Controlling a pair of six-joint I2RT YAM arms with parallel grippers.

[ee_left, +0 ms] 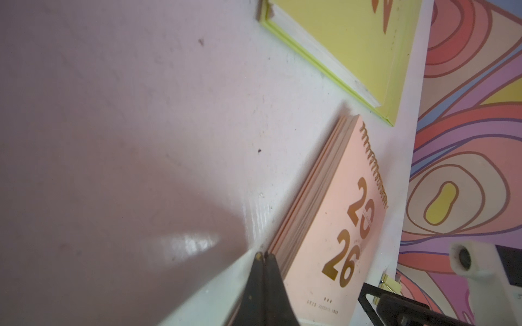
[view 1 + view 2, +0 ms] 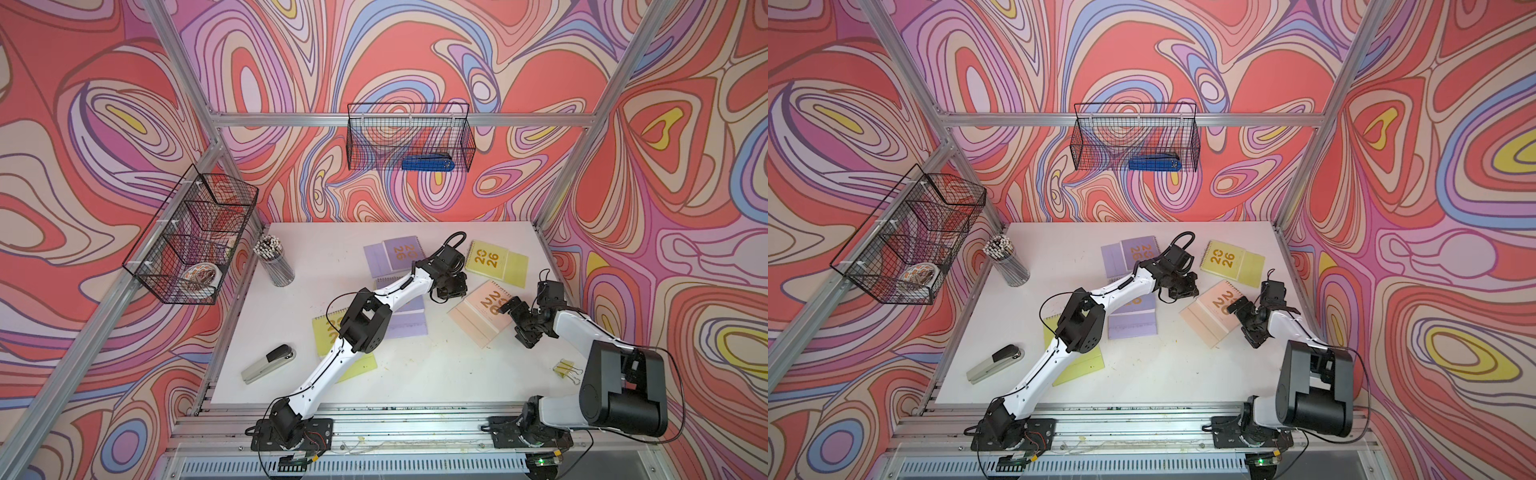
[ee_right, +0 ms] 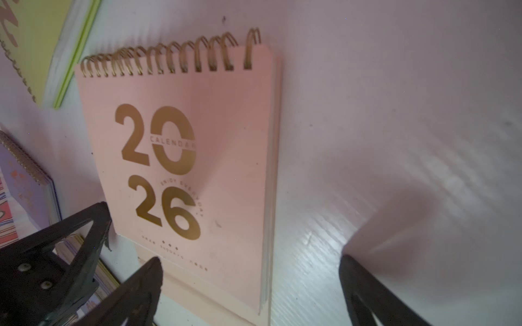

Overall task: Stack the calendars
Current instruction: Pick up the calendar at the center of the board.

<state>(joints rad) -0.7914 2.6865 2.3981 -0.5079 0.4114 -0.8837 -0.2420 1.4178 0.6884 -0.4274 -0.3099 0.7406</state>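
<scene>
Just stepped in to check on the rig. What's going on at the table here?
Two robot arms are at the peach calendar, which lies flat on the table. The left gripper, fingers shut, has its tips down at one edge; the right gripper hangs wide open at the other side. Neither holds anything. A lilac calendar and a yellow-green calendar lie farther back, not yet stacked with it.

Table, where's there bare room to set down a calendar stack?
Biggest free patch: the table's front strip, bordered by the front yellow-green calendar, the peach calendar and the binder clips. A smaller one lies between the pencil cup and the back lilac calendar. The middle and back right are crowded with calendars.
</scene>
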